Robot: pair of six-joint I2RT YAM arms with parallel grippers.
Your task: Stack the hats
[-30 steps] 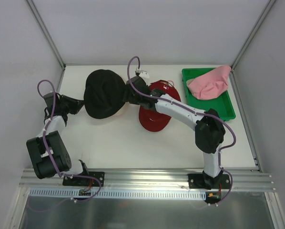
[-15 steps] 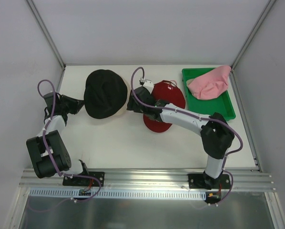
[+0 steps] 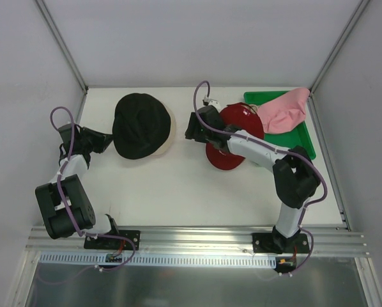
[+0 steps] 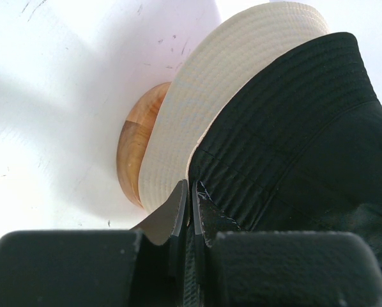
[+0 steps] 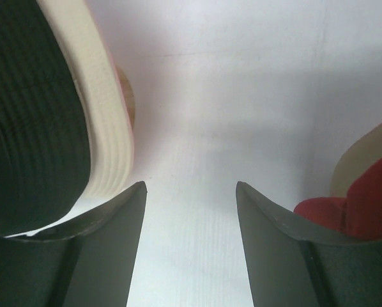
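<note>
Left pincer (image 4: 191,195) clamps black hat (image 3: 140,126), its length running near-far; right pincer (image 5: 190,192) spread.

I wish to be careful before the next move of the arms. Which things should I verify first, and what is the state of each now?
1. Left fingers shut on the brim of the black hat: ok.
2. Black hat sits over the cream bucket hat: ok.
3. Right fingers open, nothing between them: ok.
4. Red cap clear for a grasp: not ok, the right arm lies across it.
5. Pink hat on the stack: not ok, it rests on the green tray.
</note>
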